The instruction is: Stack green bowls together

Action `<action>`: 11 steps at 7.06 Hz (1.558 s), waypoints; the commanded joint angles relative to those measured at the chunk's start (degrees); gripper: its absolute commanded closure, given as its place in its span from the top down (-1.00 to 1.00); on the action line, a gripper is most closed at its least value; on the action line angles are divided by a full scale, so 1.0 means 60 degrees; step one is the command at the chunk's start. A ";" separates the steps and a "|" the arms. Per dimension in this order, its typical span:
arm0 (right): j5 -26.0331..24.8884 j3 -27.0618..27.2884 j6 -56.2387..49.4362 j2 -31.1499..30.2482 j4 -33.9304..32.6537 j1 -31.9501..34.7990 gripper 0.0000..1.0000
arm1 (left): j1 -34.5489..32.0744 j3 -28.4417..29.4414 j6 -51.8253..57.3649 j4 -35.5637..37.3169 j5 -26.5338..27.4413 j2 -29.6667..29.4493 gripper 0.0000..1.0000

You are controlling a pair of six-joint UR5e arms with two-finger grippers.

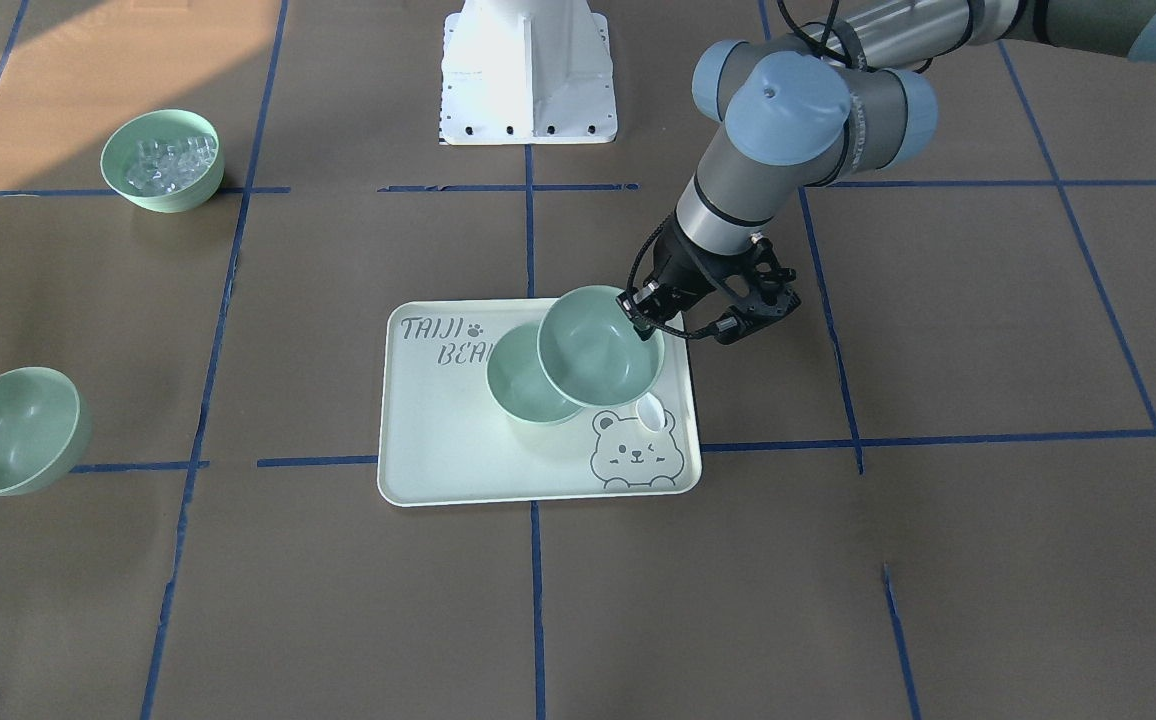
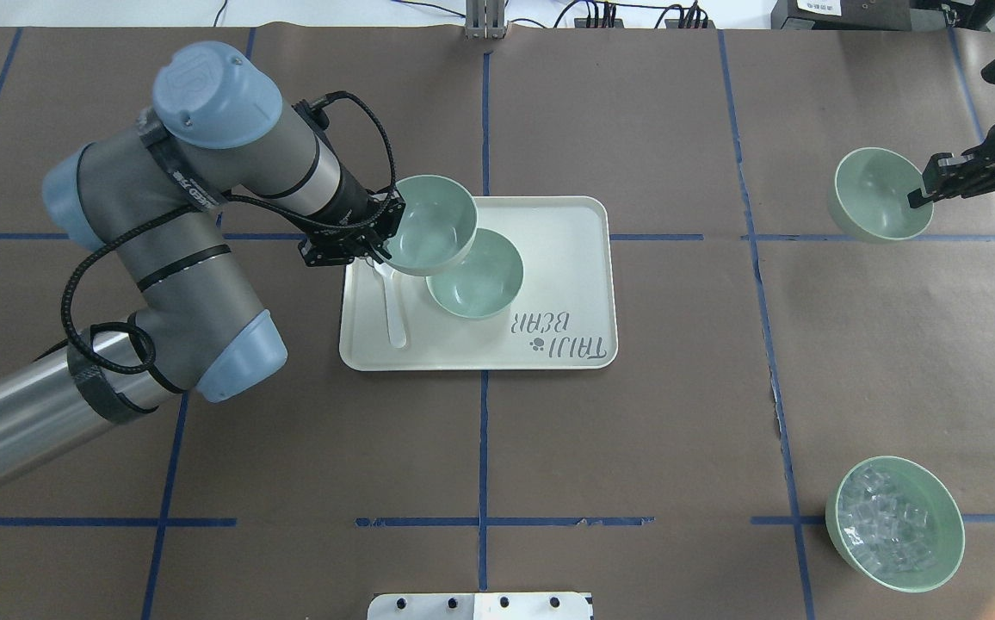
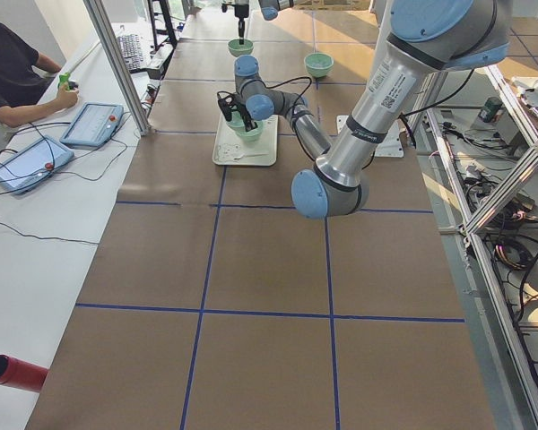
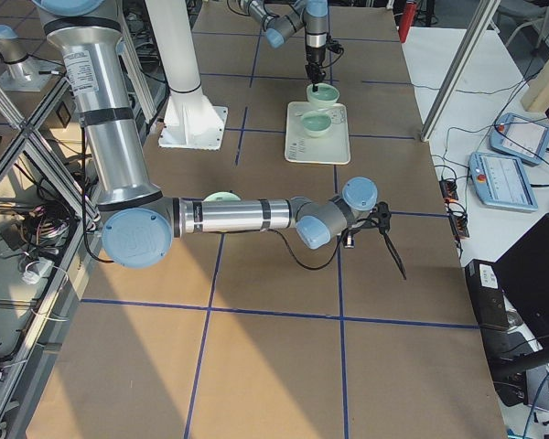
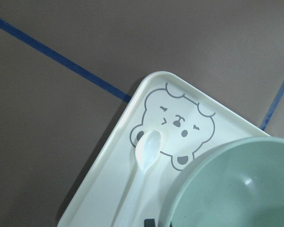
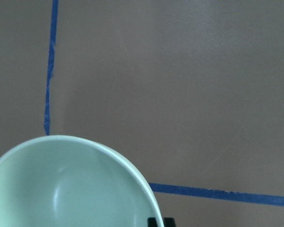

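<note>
My left gripper is shut on the rim of one green bowl and holds it tilted above the tray, overlapping a second green bowl that sits on the tray. In the front view the held bowl covers part of the tray bowl, with the left gripper at its rim. My right gripper is shut on the rim of the third green bowl, tilted, far to the right. That bowl shows at the front view's left edge.
The pale bear-printed tray lies mid-table with a white spoon on its left part, below the held bowl. A green bowl of clear cubes stands near right. The robot's white base is on the near side of the tray.
</note>
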 commanded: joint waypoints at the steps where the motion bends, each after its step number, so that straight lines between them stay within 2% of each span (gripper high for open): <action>1: 0.0264 0.0015 0.0766 0.0417 -0.0011 0.0037 -1.00 | 0.0774 0.0279 -0.0259 -0.0590 0.0812 -0.0146 -1.00; 3: 0.0264 0.0102 0.0973 0.0520 -0.0026 0.0023 -1.00 | 0.0791 0.0673 -0.0244 -0.0591 0.0814 -0.0467 -1.00; 8: 0.0264 0.0132 0.0988 0.0520 -0.0011 0.0037 -1.00 | 0.0717 0.0792 -0.0215 -0.0620 0.0960 -0.0454 -1.00; 9: 0.0264 0.0132 0.0988 0.0520 -0.0011 0.0037 -1.00 | 0.0717 0.0806 -0.0258 -0.0794 0.0960 -0.0454 -0.36; 10: 0.0250 0.0132 0.0988 0.0506 -0.0011 0.0037 -1.00 | 0.0732 0.0995 -0.0201 -0.1246 0.0960 -0.0454 0.99; 11: 0.0250 0.0132 0.0988 0.0520 -0.0011 0.0037 -1.00 | 0.0718 0.0983 -0.0157 -0.1410 0.0960 -0.0439 1.00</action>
